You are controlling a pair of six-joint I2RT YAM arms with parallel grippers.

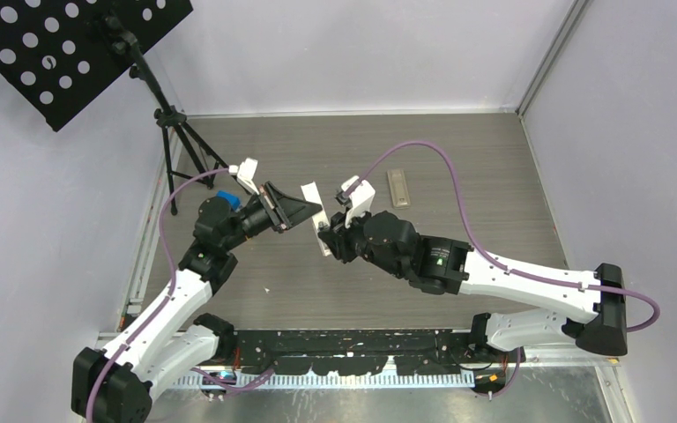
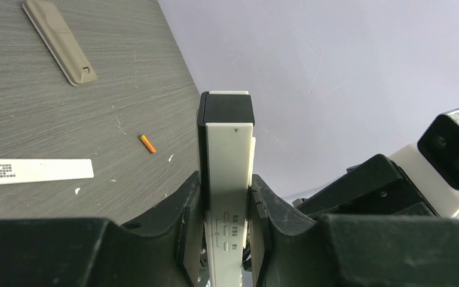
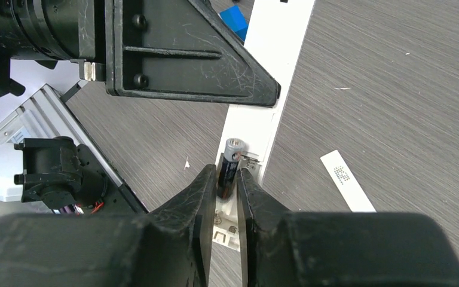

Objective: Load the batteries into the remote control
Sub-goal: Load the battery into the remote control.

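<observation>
- Left gripper clamps white remote control across its width.
- Dark battery sits in remote's open bay, long axis along remote, silver cap toward left gripper.
- Right gripper fingers flank battery; pinching or let go, cannot tell.

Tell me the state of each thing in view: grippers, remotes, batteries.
left gripper: shut on the white remote.
white remote: held above the table, battery bay open.
right gripper: jaws either side of the dark battery; grip unclear.
dark battery: in the white remote's bay, between the jaws.
orange battery: loose on the table.
grey remote: flat on the table.
white strip: flat on the table.
</observation>
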